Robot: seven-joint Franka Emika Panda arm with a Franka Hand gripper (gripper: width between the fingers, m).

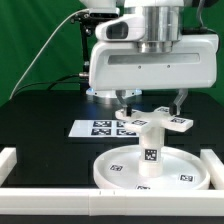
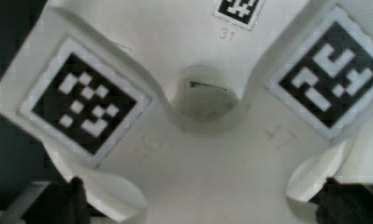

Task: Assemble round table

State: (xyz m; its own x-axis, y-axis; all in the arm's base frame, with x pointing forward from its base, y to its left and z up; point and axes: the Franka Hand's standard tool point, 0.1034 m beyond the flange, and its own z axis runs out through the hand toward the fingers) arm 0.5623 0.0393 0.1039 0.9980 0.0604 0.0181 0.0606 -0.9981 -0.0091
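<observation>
Round rimmed disc (image 1: 150,170) on black counter (image 1: 40,120), near side. Cylindrical leg (image 1: 150,145) upright at centre, cross-shaped base (image 1: 155,123) on top. Gripper (image 1: 152,102) above, jaws released, empty. Marker board (image 1: 95,128) behind.

Smooth white plastic round table (image 1: 150,165), matt black tabletop (image 1: 45,120)

you see the white plastic rimmed disc (image 1: 150,172) flat near the table's front edge, tagged cylindrical leg (image 1: 150,146) upright at its centre, cross-shaped base (image 1: 157,123) on top.
</observation>
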